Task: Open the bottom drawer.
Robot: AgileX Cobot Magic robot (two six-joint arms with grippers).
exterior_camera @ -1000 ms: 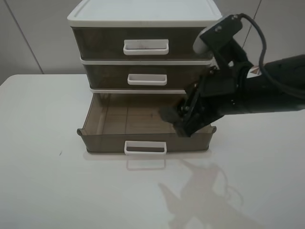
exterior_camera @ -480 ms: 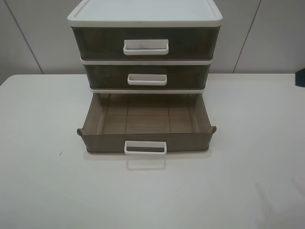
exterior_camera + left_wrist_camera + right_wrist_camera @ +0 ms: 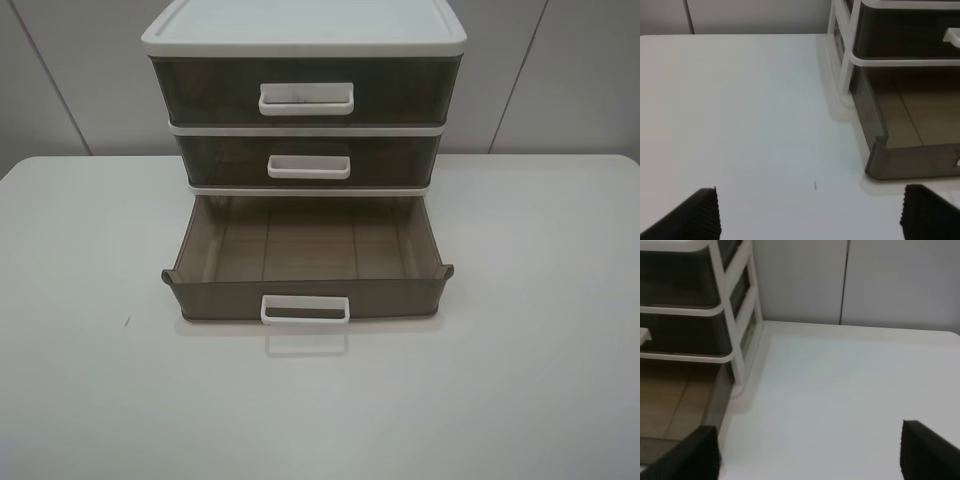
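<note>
exterior high view: white table (image 3: pixel 80 400), 3-drawer unit (image 3: pixel 305 100) at the back; bottom drawer (image 3: pixel 306 260) pulled well out, empty. task looks done, no further move needed. left gripper (image 3: pixel 810 215) and right gripper (image 3: pixel 807 452) spread wide, holding nothing.

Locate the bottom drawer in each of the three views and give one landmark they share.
Exterior high: bottom drawer, centre, pulled out toward the camera, seemingly empty.
Left wrist: its front corner and side wall, beside the left fingers.
Right wrist: only its floor and wall edge show.
Shared landmark: the white frame.
</note>
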